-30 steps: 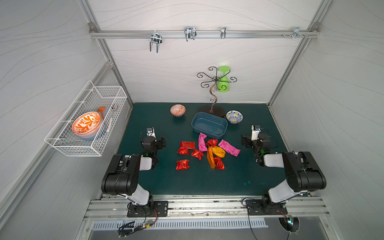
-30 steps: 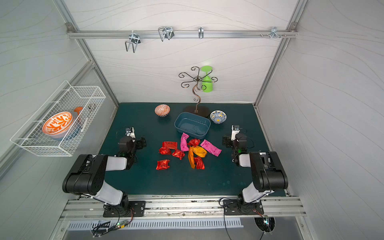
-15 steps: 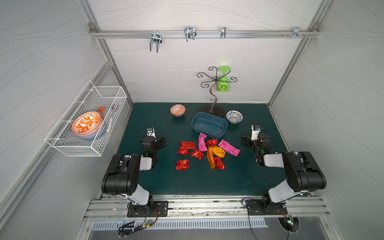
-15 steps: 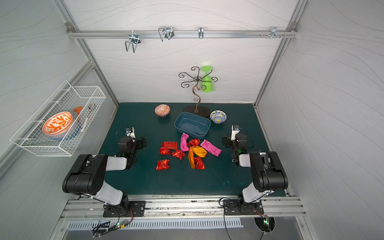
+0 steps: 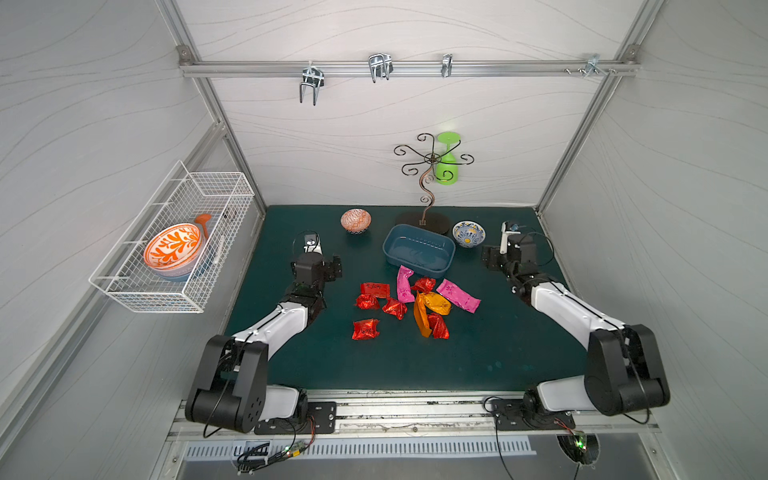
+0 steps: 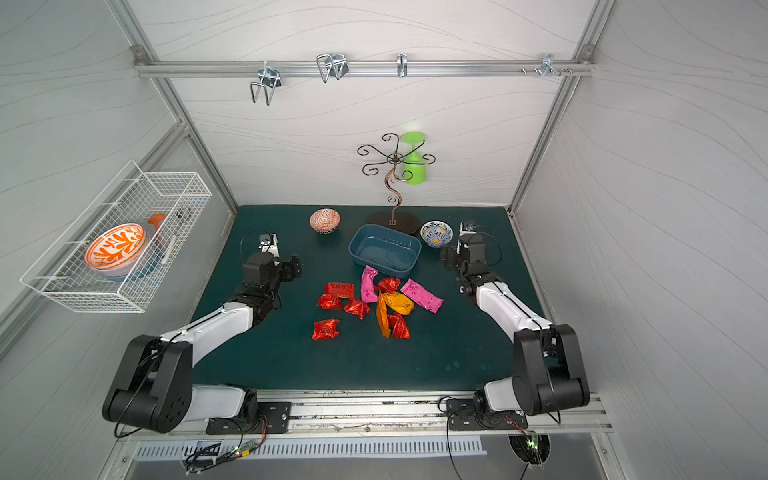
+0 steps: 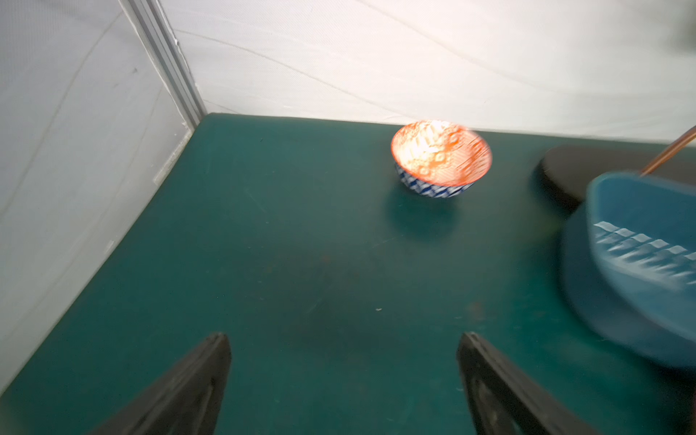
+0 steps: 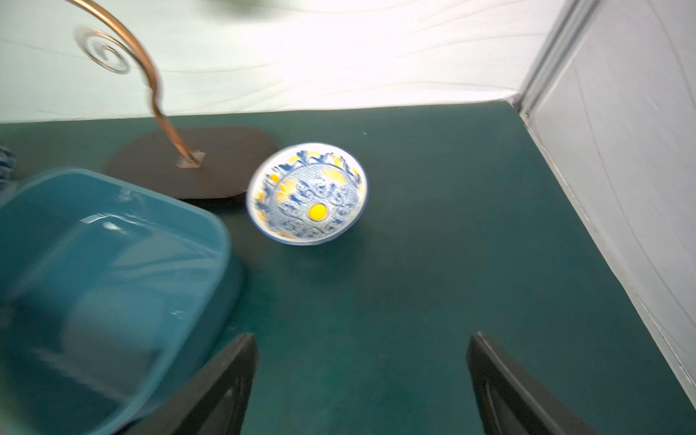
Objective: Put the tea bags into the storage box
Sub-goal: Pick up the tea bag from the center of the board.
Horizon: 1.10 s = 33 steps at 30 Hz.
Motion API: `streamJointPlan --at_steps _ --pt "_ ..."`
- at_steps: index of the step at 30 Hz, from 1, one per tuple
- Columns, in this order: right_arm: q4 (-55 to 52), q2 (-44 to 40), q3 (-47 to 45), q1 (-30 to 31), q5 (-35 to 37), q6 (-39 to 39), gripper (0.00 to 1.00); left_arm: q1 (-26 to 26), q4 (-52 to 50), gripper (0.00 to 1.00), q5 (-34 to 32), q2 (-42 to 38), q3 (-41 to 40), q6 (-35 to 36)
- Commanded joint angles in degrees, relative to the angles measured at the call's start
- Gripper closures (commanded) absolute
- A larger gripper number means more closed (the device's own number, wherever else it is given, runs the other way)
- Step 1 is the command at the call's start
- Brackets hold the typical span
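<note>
Counter: tea bags heaped centre, 6 o'clock of empty storage box. Your left fingers and right fingers stand wide, empty; heap lies 4 o'clock of left, 8 of right.

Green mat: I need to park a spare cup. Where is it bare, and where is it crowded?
Bare: the wide strip between the tea bags and the near rail; the patch between the red bowl and left gripper. Crowded: the middle, from the tea bags to the storage box and stand base.
</note>
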Motion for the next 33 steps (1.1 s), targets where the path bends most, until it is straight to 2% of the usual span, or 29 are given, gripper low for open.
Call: streamJointPlan --at_steps 1,6,10,13,19,25,33 --pt "-26.5 -2.3 3.6 1.8 -2.7 9.4 0.13 -0.3 -15.4 0.03 -1.1 -3.1 3.8 -13.9" --pt "-32.9 -11.3 -2.4 1.8 -12.7 18.9 0.17 -1.6 -24.4 0.12 12.4 -6.9 4.5 -25.4" --pt "-29.9 -17.5 -10.2 1.1 -20.9 25.0 0.21 -3.6 -24.5 0.15 19.8 -7.8 2.0 -32.1" --pt "-25.1 -16.7 -13.7 0.1 -27.4 27.5 0.26 -4.8 -23.9 0.18 24.1 -7.5 1.0 -33.1" --pt "-12.4 -10.1 -19.3 -5.3 -35.8 35.1 0.37 -5.1 -30.4 0.18 23.4 -7.0 4.3 -29.3" --pt "-7.7 -3.0 -18.9 -6.6 -36.1 34.8 0.43 -5.1 -30.0 0.18 22.0 -8.5 4.0 -28.7" --pt "-0.4 0.5 -21.2 -6.8 -36.3 36.9 0.56 -5.1 -28.7 0.18 21.8 -8.5 3.1 -29.1"
